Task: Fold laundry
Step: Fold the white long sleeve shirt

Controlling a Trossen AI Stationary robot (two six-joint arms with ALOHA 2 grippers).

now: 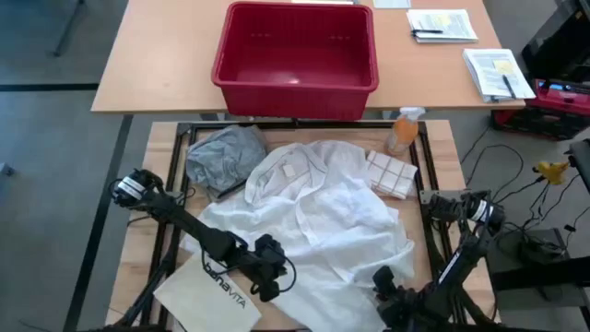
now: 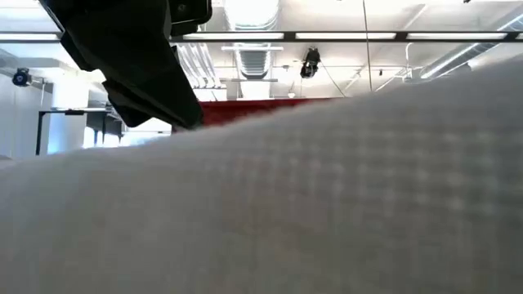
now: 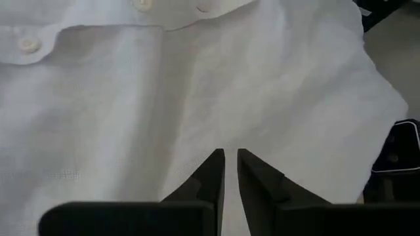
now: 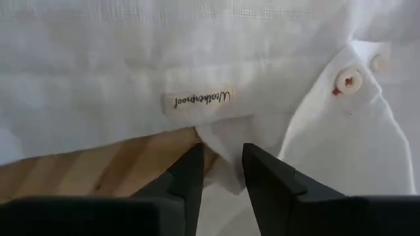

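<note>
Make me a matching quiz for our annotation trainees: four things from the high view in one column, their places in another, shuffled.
Things:
1. white shirt
2. grey T-shirt
3. red basket
4. spray bottle

Places:
A. on the far table
B. far-left corner of the work frame
C. spread across the frame's middle
D. far-right, beside a folded checked cloth

Pairs: 1-C, 2-B, 3-A, 4-D

The wooden counter point(image 1: 441, 152) carries a white shirt point(image 1: 323, 217) spread ahead of both end effectors, left point(image 1: 269, 277) and right point(image 1: 392, 290). Beyond the left one lies a grey T-shirt point(image 1: 221, 155). A white bag point(image 1: 205, 293) lies beside it. A folded checked cloth and bottle point(image 1: 403, 131) sit beyond the right.
</note>
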